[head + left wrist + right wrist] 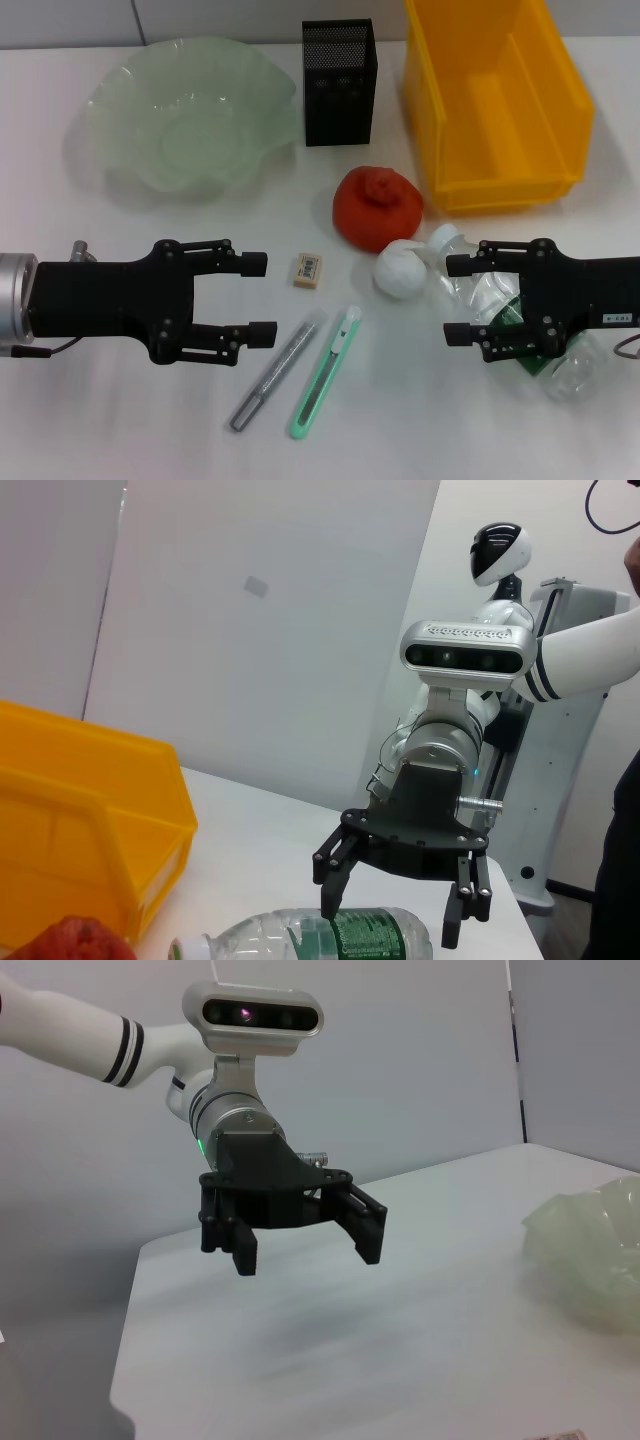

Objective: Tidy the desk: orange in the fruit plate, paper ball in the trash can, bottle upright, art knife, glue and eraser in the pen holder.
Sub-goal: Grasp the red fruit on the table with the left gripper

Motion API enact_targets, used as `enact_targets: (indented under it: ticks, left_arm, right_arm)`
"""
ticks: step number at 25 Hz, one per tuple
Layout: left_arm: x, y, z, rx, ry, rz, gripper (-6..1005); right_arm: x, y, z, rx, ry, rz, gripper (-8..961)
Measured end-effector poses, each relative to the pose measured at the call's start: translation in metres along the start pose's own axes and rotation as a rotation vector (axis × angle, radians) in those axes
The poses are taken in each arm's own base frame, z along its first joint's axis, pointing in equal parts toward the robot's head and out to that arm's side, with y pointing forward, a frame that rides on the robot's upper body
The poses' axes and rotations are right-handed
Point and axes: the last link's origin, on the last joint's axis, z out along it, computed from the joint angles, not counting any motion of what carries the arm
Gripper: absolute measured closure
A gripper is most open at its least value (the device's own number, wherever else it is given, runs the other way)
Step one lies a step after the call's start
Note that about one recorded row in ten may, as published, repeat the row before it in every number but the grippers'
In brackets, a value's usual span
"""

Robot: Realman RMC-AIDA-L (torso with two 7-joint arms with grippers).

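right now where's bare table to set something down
Bare table lies along the near edge under the left gripper, and between the plate and that gripper. It is crowded around the orange, paper ball and bottle at the right gripper.

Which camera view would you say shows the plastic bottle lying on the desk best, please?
The left wrist view shows the plastic bottle best: it lies on its side, cap and green label clear, with the open right gripper above it. In the head view that gripper covers much of the bottle. The right wrist view misses it.
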Motion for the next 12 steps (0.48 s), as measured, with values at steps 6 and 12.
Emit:
enact_targets:
  ticks: [6, 12]
  left_arm:
    - [-0.0001, -0.0003, 0.0, 0.002, -0.001, 0.0, 186]
    - [0.0005, -0.0007, 0.0009, 0.003, 0.0, 0.002, 186]
  right_arm:
    - [0.0003, 0.0, -0.0004, 0.001, 0.001, 0.0, 129]
    - [0.0009, 0.0003, -0.001, 0.002, 0.002, 0.001, 129]
